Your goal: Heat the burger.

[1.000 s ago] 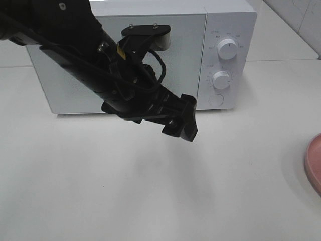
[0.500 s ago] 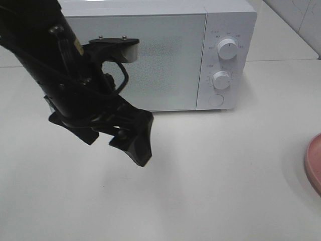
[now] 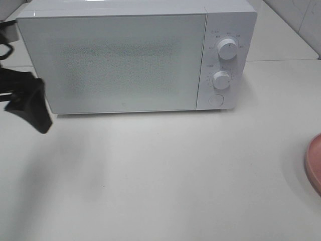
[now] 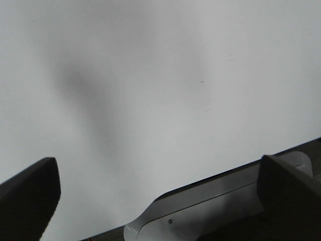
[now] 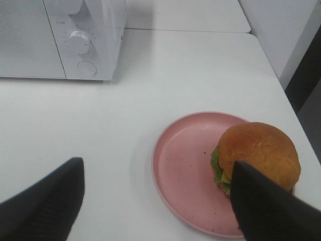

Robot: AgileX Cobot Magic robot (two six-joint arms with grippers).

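Beside the microwave (image 3: pixel 135 55), whose dial markings are unreadable, both grippers (image 4: pixel 155 196) (image 5: pixel 155 201) gape empty.

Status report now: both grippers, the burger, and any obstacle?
Left gripper open, empty, over bare table. Right gripper open, above the burger, not touching. Burger sits on pink plate. Microwave door closed; nothing else blocks.

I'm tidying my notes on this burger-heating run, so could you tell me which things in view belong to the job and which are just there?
Part of the job:
- burger
- microwave, door shut
- pink plate, carrying the burger

Just there:
- white table
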